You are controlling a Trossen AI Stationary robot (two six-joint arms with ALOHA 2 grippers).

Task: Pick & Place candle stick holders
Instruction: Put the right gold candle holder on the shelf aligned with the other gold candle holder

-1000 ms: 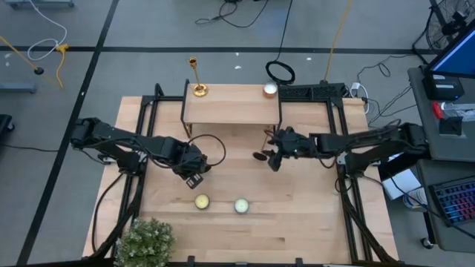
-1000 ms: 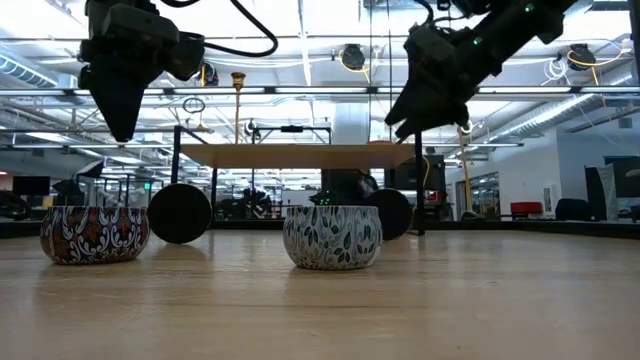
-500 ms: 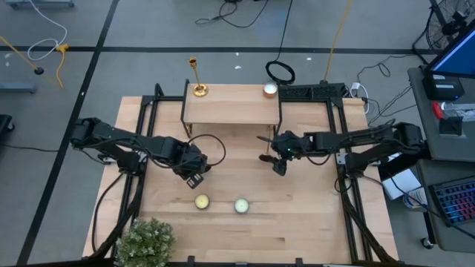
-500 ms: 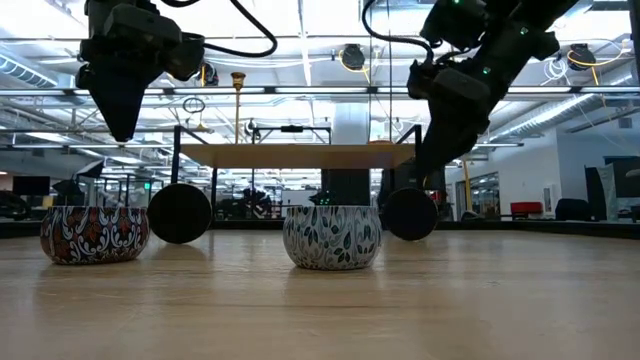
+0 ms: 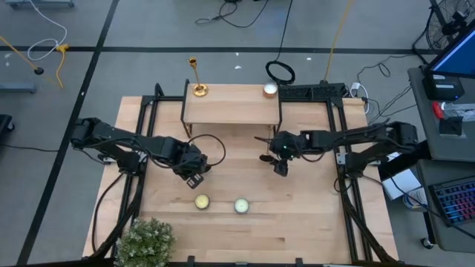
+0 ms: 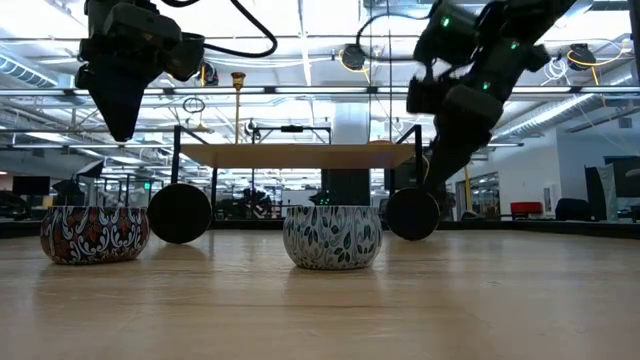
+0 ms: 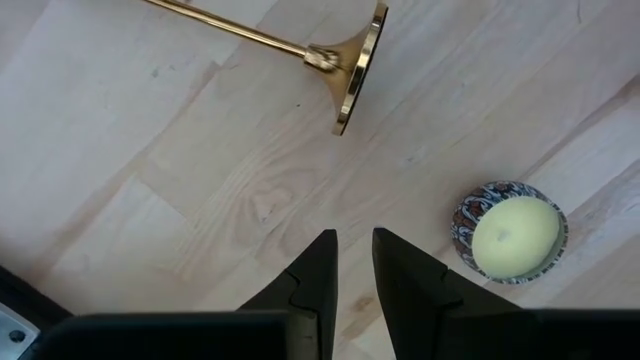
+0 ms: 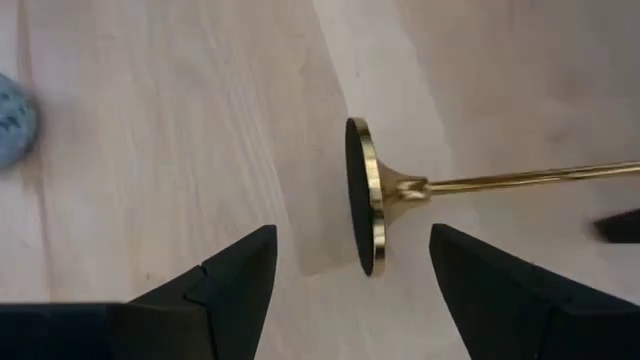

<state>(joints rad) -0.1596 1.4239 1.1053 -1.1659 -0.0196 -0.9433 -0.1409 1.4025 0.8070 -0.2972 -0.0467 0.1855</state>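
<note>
1. The right gripper (image 8: pixel 345 300) hangs over the table (image 5: pixel 297 215) with its fingers spread wide and nothing between them. Directly ahead of them a candlestick (image 8: pixel 400 190) lies on its side, round base ahead of the gap between the fingers and stem running off to the right across the wrist view. That looks like a line-up for a grasp.
2. The left gripper (image 7: pixel 350 270) has its fingers nearly pressed together, only a narrow slit between them, and it holds nothing. It looks parked.
3. A little beyond the left fingers lies another candlestick (image 7: pixel 300 50), also tipped over. A small candle tin (image 7: pixel 510 230) sits off to one side.
4. Farthest off, a third candlestick (image 5: pixel 197 78) stands upright on the raised shelf (image 5: pixel 230 107), probably where the fallen ones belong.
</note>
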